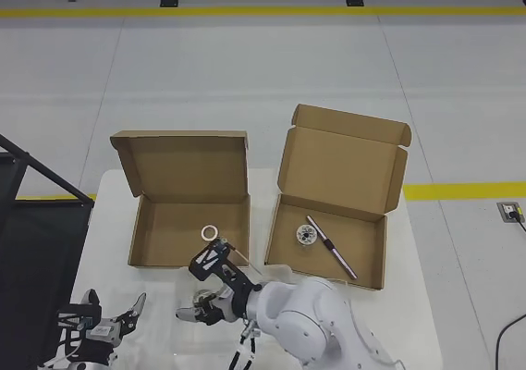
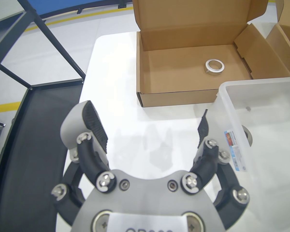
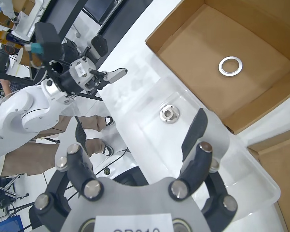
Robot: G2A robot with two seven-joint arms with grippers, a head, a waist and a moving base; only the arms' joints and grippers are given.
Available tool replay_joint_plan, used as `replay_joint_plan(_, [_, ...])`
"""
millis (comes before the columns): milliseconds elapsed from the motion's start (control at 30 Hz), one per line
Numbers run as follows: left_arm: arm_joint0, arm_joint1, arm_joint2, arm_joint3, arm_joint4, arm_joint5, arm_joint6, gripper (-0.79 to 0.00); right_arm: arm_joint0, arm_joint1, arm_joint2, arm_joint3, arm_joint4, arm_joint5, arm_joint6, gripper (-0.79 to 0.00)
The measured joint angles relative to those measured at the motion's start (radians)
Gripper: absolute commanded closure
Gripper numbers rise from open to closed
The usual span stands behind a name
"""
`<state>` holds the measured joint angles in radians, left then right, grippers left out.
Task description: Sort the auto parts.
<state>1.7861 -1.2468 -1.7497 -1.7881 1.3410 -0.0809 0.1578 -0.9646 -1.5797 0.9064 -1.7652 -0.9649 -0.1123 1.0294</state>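
Well, the right gripper [image 3: 140, 124] is hanging over the clear bin [image 2: 258, 82], fingers spread and gripping nothing, with a flanged metal part [image 3: 169, 114] lying inside. The left gripper [image 2: 147, 119] is hovering above the tabletop [image 2: 116, 73] beside the bin, fingers also spread, empty. A metal ring [image 2: 214, 66] is sitting in the left cardboard box [image 2: 174, 98].

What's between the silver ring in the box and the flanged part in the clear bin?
Only the box's cardboard wall and the bin's clear wall; the right wrist view shows it.
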Motion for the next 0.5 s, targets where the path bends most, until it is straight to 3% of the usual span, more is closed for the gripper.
replay_joint_plan(333, [0.0, 0.0, -0.001, -0.002, 0.001, 0.002, -0.002, -0.785, 0.018, 0.0, -0.033, 0.038, -0.046, -0.034, -0.015, -0.785])
replay_joint_plan(500, [0.0, 0.0, 0.0, -0.001, 0.001, 0.002, -0.003, -0.785, 0.156, -0.03, -0.183, 0.176, -0.161, -0.039, 0.127, -0.785])
